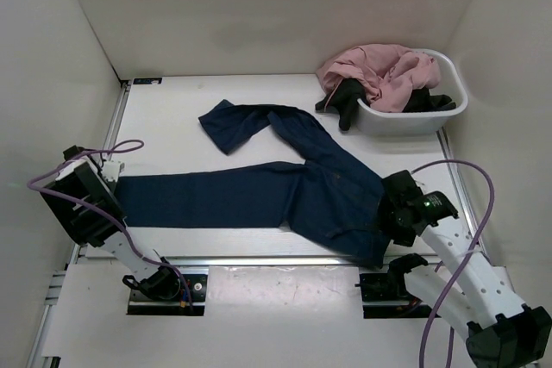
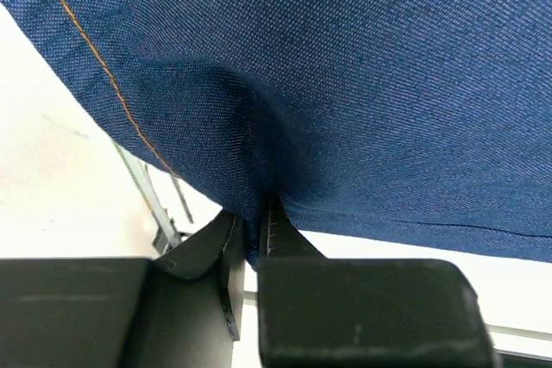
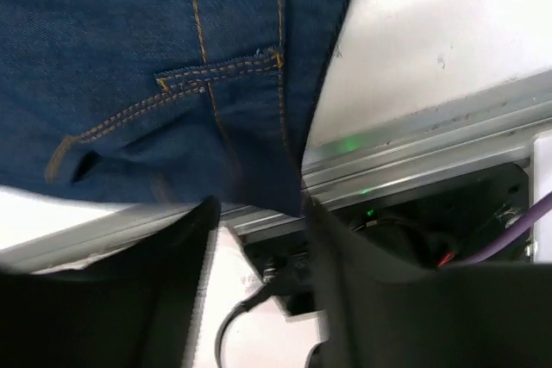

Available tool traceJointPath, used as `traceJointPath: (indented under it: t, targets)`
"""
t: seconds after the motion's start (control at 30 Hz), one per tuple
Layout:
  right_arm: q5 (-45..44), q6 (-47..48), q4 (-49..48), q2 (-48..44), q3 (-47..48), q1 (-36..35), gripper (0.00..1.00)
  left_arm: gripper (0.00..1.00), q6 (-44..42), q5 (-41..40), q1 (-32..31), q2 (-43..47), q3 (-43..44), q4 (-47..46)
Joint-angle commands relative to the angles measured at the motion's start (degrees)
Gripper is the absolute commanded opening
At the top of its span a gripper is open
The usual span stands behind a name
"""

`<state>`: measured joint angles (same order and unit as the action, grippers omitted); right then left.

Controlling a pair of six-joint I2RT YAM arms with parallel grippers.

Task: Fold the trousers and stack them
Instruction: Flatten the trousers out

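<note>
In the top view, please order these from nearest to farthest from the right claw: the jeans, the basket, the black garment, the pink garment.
1. The jeans: their waist end lies right at the right claw.
2. The basket and the black garment, both behind the claw: too close to call.
3. The pink garment, piled at the basket's back left.

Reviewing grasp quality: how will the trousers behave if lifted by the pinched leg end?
Likely floppy: the trousers pucker where the left gripper pinches them. They will probably drag heavily, since the long denim legs lie flat on the table. The bent leg may trail unevenly.
</note>
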<state>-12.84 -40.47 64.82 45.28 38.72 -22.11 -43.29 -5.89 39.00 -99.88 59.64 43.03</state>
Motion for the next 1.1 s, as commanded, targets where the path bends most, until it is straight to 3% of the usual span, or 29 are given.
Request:
traceJointPath:
  t: [0.0, 0.03, 0.07, 0.1, 0.27, 0.4, 0.6, 0.67, 0.77, 0.83, 0.87, 0.93, 0.97, 1.07]
  targets:
    - [-1.9, -7.8, -0.7, -0.9, 5.0, 0.6, 0.65, 0.15, -1.5, -3.0, 0.4, -0.1, 1.8, -0.7]
    - [-4.0, -8.6, 0.6, -0.9, 7.4, 0.6, 0.78, 0.15, -2.1, -3.5, 0.4, -0.1, 1.8, -0.7]
    - [-8.1, -8.6, 1.4, -0.9, 9.8, 0.6, 0.97, 0.15, -2.7, -3.5, 0.4, -0.1, 1.8, -0.7]
    - [-10.0, -9.1, 2.0, -0.9, 14.1, 0.6, 0.99, 0.15, -2.7, -3.5, 0.4, -0.6, 1.8, -0.7]
    - [-17.9, -9.7, -3.4, 5.6, 15.3, 2.0, 0.99, 0.15, -2.1, -4.0, 0.4, -1.6, 3.0, -0.7]
    - [-14.6, -7.8, -5.6, 26.0, 18.1, 8.3, 0.99, 0.15, -2.6, -4.0, 0.4, -1.6, 3.0, -0.7]
    - [-2.7, -2.3, -23.3, 32.6, 11.6, 17.1, 0.99, 0.15, -4.2, -4.0, 0.4, 1.2, 2.4, -0.7]
    - [1.4, -0.4, -26.2, 35.1, 11.1, 18.0, 0.91, 0.15, -4.2, -4.6, 0.4, 2.5, 1.8, -0.7]
    - [3.7, -0.4, -24.8, 41.8, 11.6, 18.0, 0.67, 0.15, -4.2, -6.8, 0.9, 2.5, 0.2, -1.3]
    - [3.7, 1.1, -24.1, 44.3, 11.6, 18.0, 0.56, 0.15, -5.8, -9.2, 0.9, 3.2, -1.8, -1.9]
    - [2.4, 1.1, -24.1, 44.3, 11.6, 18.0, 0.35, 0.15, -5.8, -9.2, 0.9, 4.8, -1.8, -2.6]
    - [0.5, 2.7, -23.4, 44.3, 12.4, 18.0, 0.18, 0.15, -7.2, -6.9, 0.9, 7.2, -2.4, -2.0]
    - [-0.7, 3.6, -22.8, 43.8, 14.0, 18.0, 0.1, 0.2, -7.2, -5.7, 0.9, 8.4, -2.4, -2.0]
    - [-1.2, 8.8, -20.1, 43.8, 19.5, 17.5, 0.0, 0.44, -7.9, -0.4, -1.1, 12.8, 1.3, 1.5]
